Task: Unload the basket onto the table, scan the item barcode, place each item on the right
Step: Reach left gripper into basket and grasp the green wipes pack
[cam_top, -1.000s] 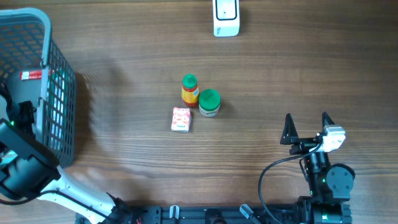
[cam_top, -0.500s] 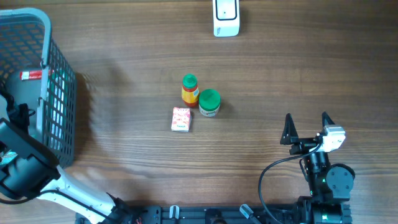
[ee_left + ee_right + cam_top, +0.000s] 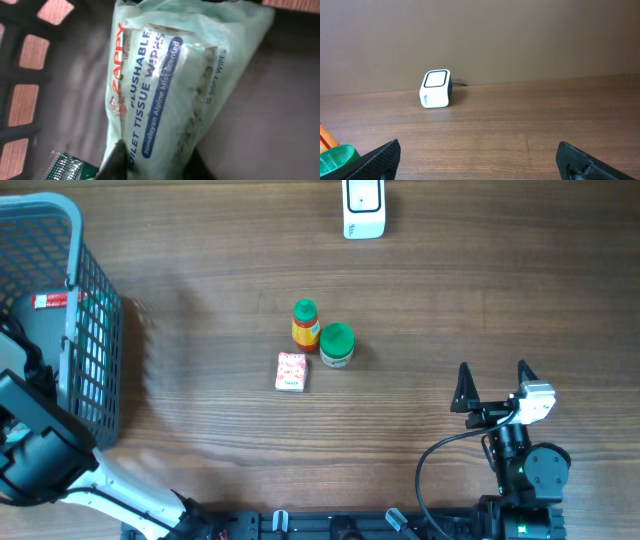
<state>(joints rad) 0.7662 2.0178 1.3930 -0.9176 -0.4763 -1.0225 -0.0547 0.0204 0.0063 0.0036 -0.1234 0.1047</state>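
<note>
Pale-green wipes pack (image 3: 165, 85) lay inside basket (image 3: 95, 330), left of frame; left tool (image 3: 157, 167) pinched its lower end. Right tool (image 3: 493, 375) gaped wide, idle. Lift, carry to scanner (image 3: 363, 208), upper centre, barcode scan: all not yet done.

Orange bottle (image 3: 305, 323), green-lidded jar (image 3: 337, 345), pink box (image 3: 291, 371)

Your right arm (image 3: 522, 470), well apart from the basket (image 3: 95, 330), is black with a round joint housing, a white block (image 3: 537, 394) at the wrist, two pointed black fingers (image 3: 463, 388) and a looping black cable (image 3: 432, 455). Beside the basket, your left arm (image 3: 35, 450) is black, with a white link (image 3: 120, 495).
</note>
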